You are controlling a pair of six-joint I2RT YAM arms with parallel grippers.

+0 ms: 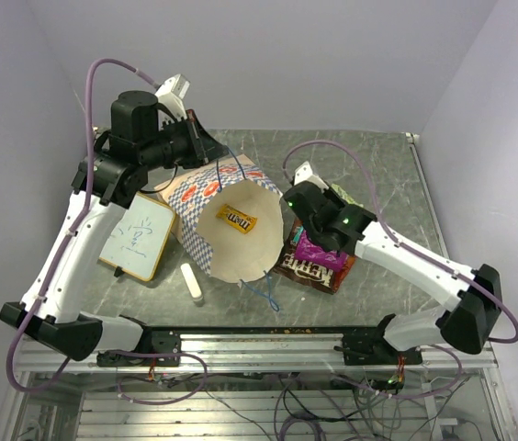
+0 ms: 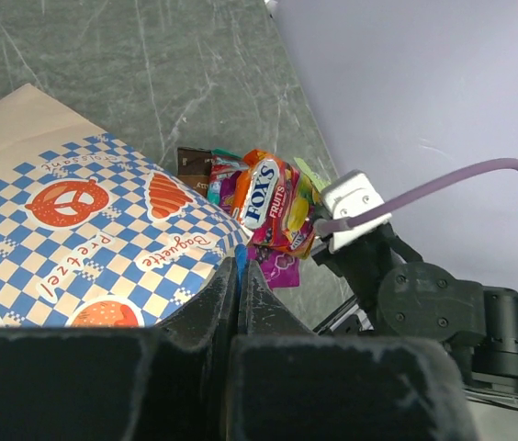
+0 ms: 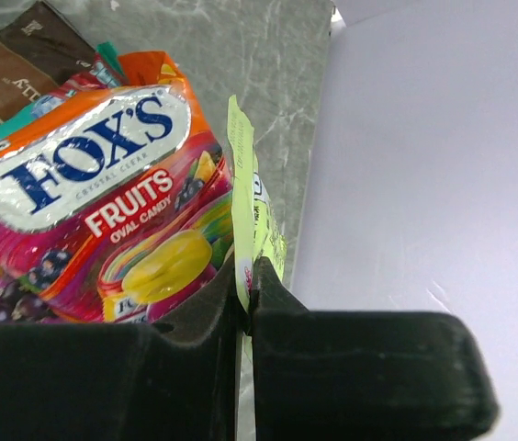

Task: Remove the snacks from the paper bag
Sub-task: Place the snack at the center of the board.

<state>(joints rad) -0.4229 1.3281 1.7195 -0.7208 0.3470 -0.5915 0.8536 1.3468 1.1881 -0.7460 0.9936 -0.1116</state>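
Note:
The paper bag (image 1: pixel 206 197) lies on its side with its mouth facing the near edge. A yellow packet (image 1: pixel 238 219) lies inside it. My left gripper (image 1: pixel 202 147) is at the bag's far end, shut on a blue cord handle (image 2: pixel 239 259); the chequered bag (image 2: pixel 75 220) covers the left part of that view. My right gripper (image 1: pixel 319 207) is beside the bag's mouth, shut on the thin edge of a lime-green packet (image 3: pixel 243 175). An orange Fox's Fruits packet (image 3: pixel 103 193) sits against it. Brown (image 1: pixel 314 268) and purple (image 1: pixel 317 248) packets lie piled on the table under it.
A wood-framed whiteboard (image 1: pixel 140 239) lies left of the bag. A small white cylinder (image 1: pixel 191 280) lies near the front edge. The back wall and right wall are close to the table (image 1: pixel 369 156). The Fox's packet (image 2: pixel 273 197) also shows in the left wrist view.

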